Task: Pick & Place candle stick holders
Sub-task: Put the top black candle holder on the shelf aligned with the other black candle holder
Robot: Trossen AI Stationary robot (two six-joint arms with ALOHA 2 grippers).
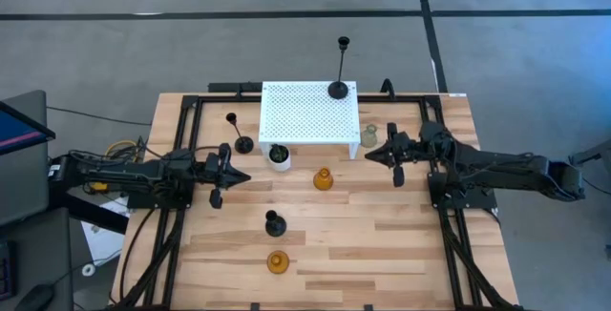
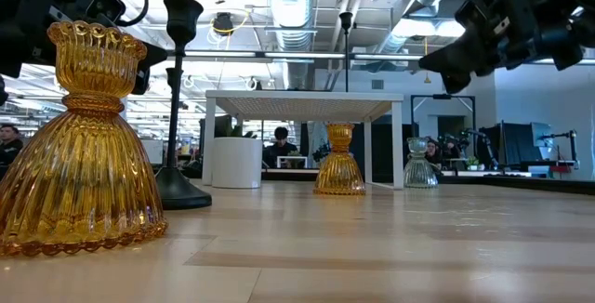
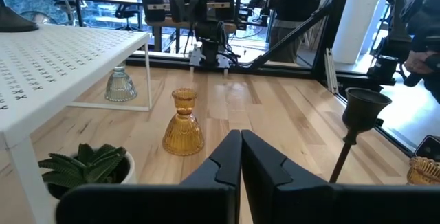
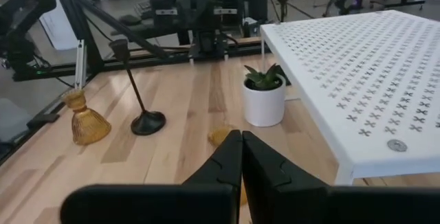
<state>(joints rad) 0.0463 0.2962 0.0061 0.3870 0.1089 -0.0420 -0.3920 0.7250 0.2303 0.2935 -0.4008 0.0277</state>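
Observation:
A white perforated stand (image 1: 308, 115) stands at the far centre, and a tall black holder (image 1: 339, 87) stands on it. On the table stand a second black holder (image 1: 244, 144), a short black holder (image 1: 275, 223), an amber holder (image 1: 323, 179) at centre, an amber holder (image 1: 278, 262) near the front edge, and a clear glass holder (image 1: 369, 136) beside the stand. My left gripper (image 1: 243, 175) is shut and empty left of the centre amber holder (image 3: 183, 124). My right gripper (image 1: 368, 154) is shut and empty near the clear holder.
A small white pot with a green plant (image 1: 279, 155) stands by the stand's near left leg, between the two grippers. Black frame rails (image 1: 181, 206) run along both sides of the table. Bare wood lies at the near right (image 1: 382, 244).

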